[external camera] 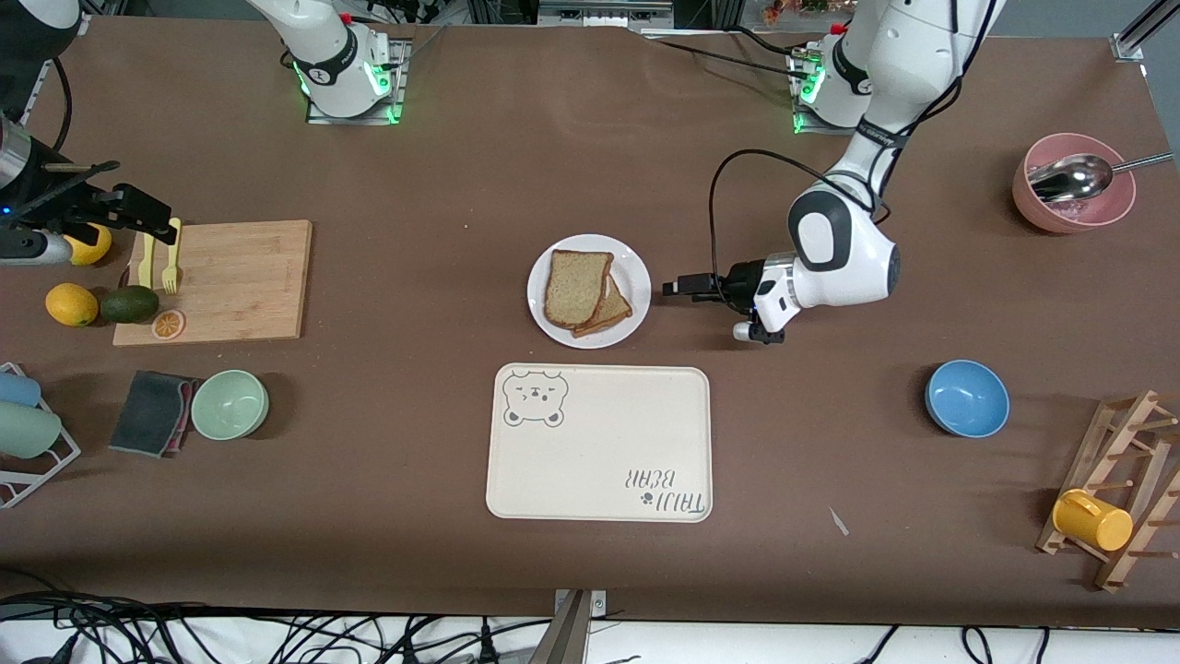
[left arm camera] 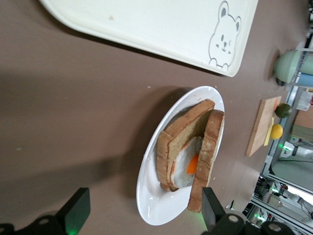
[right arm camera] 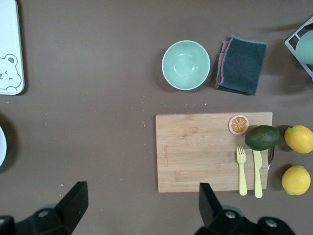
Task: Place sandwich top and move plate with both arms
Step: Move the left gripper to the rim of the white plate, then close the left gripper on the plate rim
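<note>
**Both grippers spread wide, sandwich closed on the plate**

Left gripper [external camera: 670,288] of mine hangs low just beside the plate [external camera: 636,277], at its 3 o'clock in the front view, fingers wide apart and holding nothing. In the left wrist view my two black fingertips [left arm camera: 76,211] frame the plate's rim [left arm camera: 146,205], with a gap between them and it.

On the plate lies the sandwich top [external camera: 576,287], a light brown slice with a darker crust. It rests tilted on the lower slice [external camera: 616,309], which peeks out at about 4 o'clock from under it. The wrist view shows the fried egg [left arm camera: 188,164] between the two slices, white with an orange yolk. The plate sits near the middle of the table [external camera: 442,184].

At the plate's 6 o'clock, nearer the front camera and apart from it, lies the cream bear-print tray [external camera: 599,443].

Right gripper [external camera: 138,217] of mine waits over the end of the wooden cutting board [external camera: 221,277] at the right arm's end of the table, fingers also spread and holding nothing. Beneath it are a yellow fork [right arm camera: 240,169] and knife [right arm camera: 257,174] on the board, with an orange slice [right arm camera: 238,124], an avocado [right arm camera: 262,137] and two lemons [right arm camera: 298,138] close by. A green bowl [external camera: 230,404] and a dark cloth [external camera: 152,412] lie nearer the camera than the board. A blue bowl [external camera: 967,397] sits toward the left arm's end.
</note>
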Tool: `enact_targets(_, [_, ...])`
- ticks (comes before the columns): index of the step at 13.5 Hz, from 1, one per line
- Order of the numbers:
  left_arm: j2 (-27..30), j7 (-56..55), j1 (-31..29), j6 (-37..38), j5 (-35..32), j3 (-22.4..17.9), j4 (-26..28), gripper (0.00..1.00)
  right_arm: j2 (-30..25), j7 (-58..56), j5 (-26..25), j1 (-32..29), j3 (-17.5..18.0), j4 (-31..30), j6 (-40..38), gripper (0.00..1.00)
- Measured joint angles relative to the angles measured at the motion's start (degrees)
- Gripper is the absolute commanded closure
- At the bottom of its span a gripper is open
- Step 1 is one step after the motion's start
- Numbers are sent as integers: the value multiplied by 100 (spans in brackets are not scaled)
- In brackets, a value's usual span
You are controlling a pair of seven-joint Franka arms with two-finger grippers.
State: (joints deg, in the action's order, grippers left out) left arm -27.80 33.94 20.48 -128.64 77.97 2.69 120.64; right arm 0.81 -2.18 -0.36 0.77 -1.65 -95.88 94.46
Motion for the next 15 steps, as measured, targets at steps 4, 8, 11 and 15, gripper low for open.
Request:
enact_targets(4, [-267,388,332,-3,483,6,27,2,7,0,2,-1,0,0,14,0])
enact_targets(8, [-376,475,605,-135,780,7,27,15,11,0,2,-2,0,0,19,0])
enact_targets(11, [-433,665,681,-181,816,6,26,19,12,0,2,-3,0,0,19,0])
enact_targets(15, [-504,781,707,-185,884,6,25,50,12,0,2,-3,0,0,18,0])
